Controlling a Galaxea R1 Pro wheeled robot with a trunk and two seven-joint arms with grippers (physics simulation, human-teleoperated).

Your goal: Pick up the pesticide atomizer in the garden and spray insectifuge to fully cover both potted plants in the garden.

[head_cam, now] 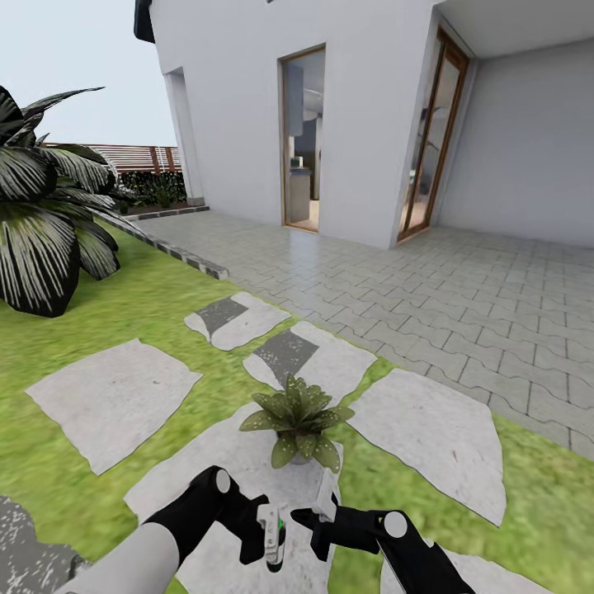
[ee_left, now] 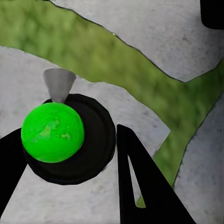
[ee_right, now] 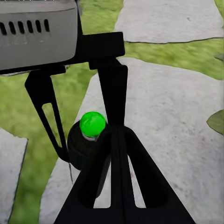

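left hand (head_cam: pixel 266 540) closed on the atomizer (head_cam: pixel 275 536), held low just before one potted plant (head_cam: pixel 299 419) on a stepping stone (head_cam: pixel 247 462). right hand (head_cam: pixel 318 518) beside it, grip state unclear. step: spraying; next, aim nozzle at the leaves.

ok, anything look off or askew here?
Nothing stands out. The potted plant stands upright on a stepping stone. The left claw grips the pesticide atomizer upright, with the right claw close beside it.

green-topped atomizer (ee_left: pixel 52 132), grey stones (head_cam: pixel 111 396), green lawn (head_cam: pixel 124 305)
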